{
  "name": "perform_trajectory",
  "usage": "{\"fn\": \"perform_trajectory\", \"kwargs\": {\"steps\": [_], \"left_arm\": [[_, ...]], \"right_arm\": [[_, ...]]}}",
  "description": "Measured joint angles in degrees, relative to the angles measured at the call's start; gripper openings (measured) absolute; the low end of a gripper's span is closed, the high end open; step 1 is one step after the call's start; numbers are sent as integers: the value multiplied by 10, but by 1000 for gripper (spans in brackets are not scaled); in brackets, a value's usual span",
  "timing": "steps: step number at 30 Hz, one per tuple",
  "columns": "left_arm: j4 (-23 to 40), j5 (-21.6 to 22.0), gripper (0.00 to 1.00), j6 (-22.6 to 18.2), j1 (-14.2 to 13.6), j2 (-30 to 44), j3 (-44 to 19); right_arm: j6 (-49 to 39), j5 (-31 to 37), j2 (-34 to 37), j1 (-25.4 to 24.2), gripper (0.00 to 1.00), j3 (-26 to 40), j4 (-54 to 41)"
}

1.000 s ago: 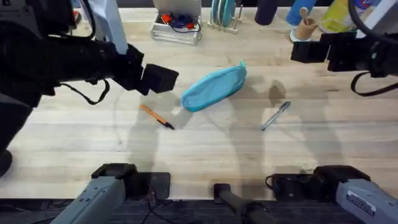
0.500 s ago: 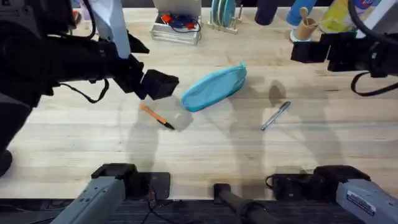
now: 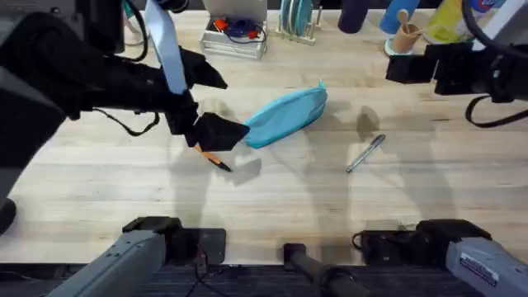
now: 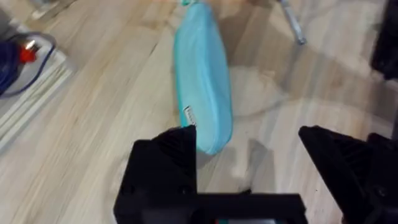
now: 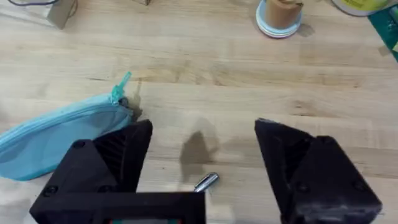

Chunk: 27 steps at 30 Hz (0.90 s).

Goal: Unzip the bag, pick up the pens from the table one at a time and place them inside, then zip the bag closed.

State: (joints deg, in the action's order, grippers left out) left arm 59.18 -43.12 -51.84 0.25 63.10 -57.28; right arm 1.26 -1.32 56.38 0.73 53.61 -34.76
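The light blue bag lies slanted mid-table, its zipper closed, pull at the far right end. My left gripper is open, hovering just off the bag's near left end, one finger beside it. The orange pen lies just below that gripper, its upper part hidden by it. Right of the bag rests the silver pen. My right gripper is open and empty, high at the back right; off to its left are the bag and the silver pen.
Along the table's back edge stand a wire tray with cables, a dish rack, a dark bottle and a cup of wooden utensils. Bare wood runs across the front of the table.
My left arm has swung right and toward the front, coming from left of the bag to its left end and now covering part of the orange pen. The right arm has not moved.
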Motion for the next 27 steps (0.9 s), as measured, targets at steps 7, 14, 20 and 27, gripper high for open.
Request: {"fn": "perform_trajectory", "kwargs": {"steps": [7,14,20,27], "left_arm": [[34,-62,995,-87,11,36,0],[83,-130,995,-190,81,89,0],[92,-183,995,-275,110,143,3],[82,-204,995,-365,110,197,30]], "right_arm": [[0,0,0,0,997,0,0],[0,0,0,0,997,0,0],[0,0,0,0,997,0,0],[0,0,0,0,997,0,0]]}}
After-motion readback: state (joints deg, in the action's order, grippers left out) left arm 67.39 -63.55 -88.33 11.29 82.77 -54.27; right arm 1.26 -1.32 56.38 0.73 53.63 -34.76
